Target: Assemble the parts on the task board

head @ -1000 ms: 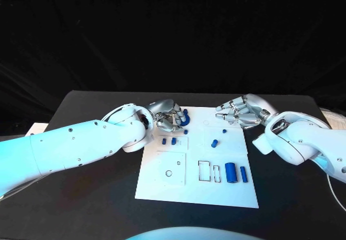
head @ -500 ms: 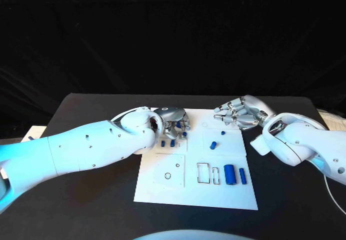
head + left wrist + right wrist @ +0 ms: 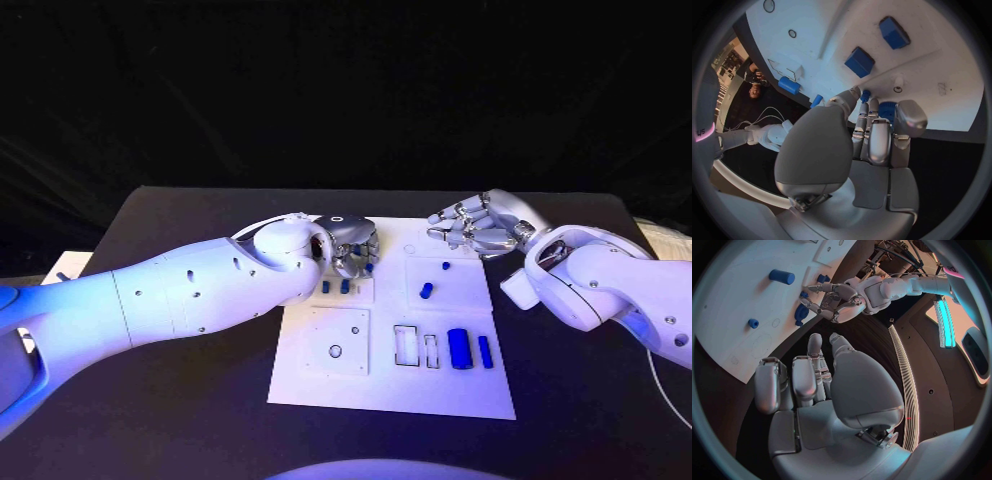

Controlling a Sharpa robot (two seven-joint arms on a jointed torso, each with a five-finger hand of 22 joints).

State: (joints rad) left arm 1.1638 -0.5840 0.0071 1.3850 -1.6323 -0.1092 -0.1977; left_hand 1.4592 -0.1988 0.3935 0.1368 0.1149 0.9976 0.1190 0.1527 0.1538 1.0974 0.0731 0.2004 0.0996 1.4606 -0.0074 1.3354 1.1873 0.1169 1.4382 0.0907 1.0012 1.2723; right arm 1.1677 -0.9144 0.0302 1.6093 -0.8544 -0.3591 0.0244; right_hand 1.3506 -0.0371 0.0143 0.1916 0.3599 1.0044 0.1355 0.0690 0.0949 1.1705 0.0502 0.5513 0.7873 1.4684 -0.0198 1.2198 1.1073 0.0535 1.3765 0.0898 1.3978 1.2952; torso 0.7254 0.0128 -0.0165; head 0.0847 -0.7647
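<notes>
While the left silver metal hand (image 3: 346,243) sits w/ fingers bunched over the far-left corner of the flat white rectangular task board (image 3: 389,385), it closes its fingertips (image 3: 856,92) around a tiny blue peg, at the board surface; the right wrist view shows a curved, glossy blue plastic part lying under those fingers. The right silver metal hand (image 3: 476,225) hovers by the board's far-right corner, fingers curled in together, nothing in them. On the smooth board: 2 small blue blocky parts (image 3: 335,286) just in front of the left hand, a short blue peg (image 3: 427,290) near the middle, a tiny blue stub (image 3: 446,265) beyond it. Toward the near-right, a fat blue cylinder (image 3: 460,347) lies beside a slimmer blue rod (image 3: 486,352), both lengthwise; left of them 2 narrow rectangular outlined slots (image 3: 418,347), then a small round hole (image 3: 335,351). The table (image 3: 173,420) is matte black.
</notes>
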